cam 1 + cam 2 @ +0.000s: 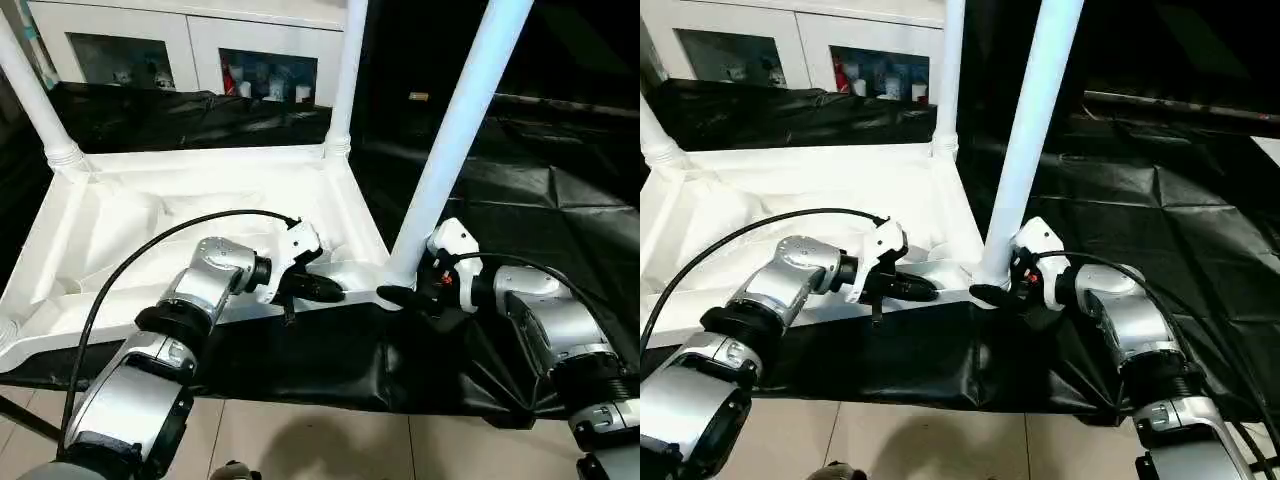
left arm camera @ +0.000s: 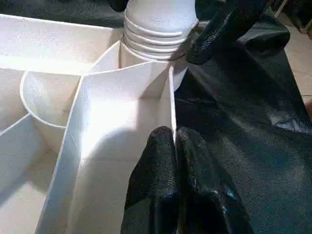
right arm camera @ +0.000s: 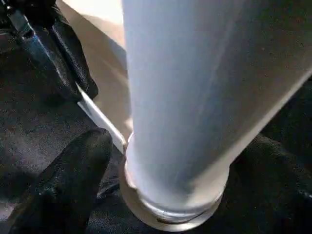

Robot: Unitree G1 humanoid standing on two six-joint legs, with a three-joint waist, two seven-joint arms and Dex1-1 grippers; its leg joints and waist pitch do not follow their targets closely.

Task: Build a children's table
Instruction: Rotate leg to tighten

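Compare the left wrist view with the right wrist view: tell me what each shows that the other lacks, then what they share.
Left wrist view alone: an empty rounded inner socket wall and the leg's ribbed threaded end.

Right wrist view alone: the smooth shaft of the long white tapered leg up close, with one black finger of the right gripper beside its base.

Both: that leg in its corner socket, the left gripper shut on the thin raised rim of the white plastic tabletop, and black sheeting.
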